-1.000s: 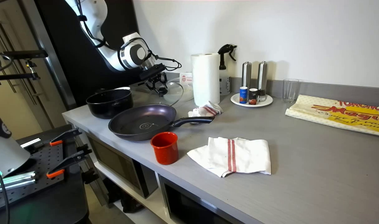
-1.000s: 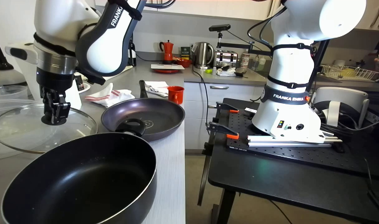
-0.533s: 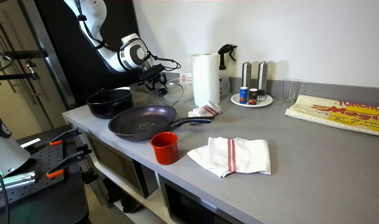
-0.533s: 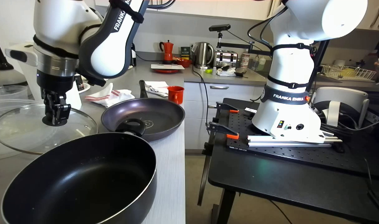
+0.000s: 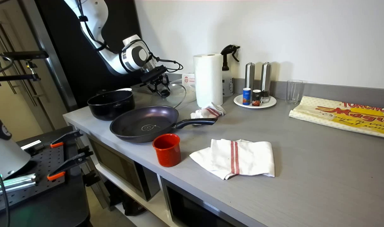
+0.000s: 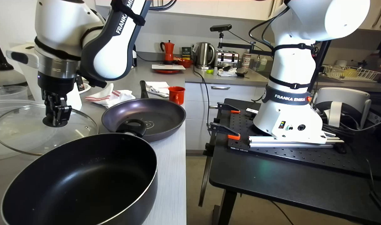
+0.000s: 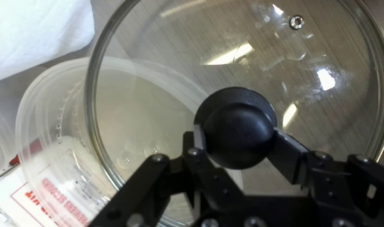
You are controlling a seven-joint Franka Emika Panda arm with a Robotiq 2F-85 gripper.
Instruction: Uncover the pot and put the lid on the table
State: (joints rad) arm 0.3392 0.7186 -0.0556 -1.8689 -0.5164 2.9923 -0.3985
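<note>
Though transparent, a black-knobbed lid [image 7: 239, 104].

A frying pan [image 5: 141, 124] is resting near a red mug [image 5: 167, 154] and a folded striped cloth [image 5: 252, 157]. A paper towel roll [image 5: 208, 80] is standing near a spray bottle [image 5: 227, 83]. A white plate [image 5: 238, 100] near a clear glass [image 5: 294, 92] is carrying two metal cylinders [image 5: 249, 75] and two small containers [image 5: 247, 96].

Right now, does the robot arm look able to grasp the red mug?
Probably not: its gripper seems to hold the lid by the knob, so the red mug would have to wait.
</note>
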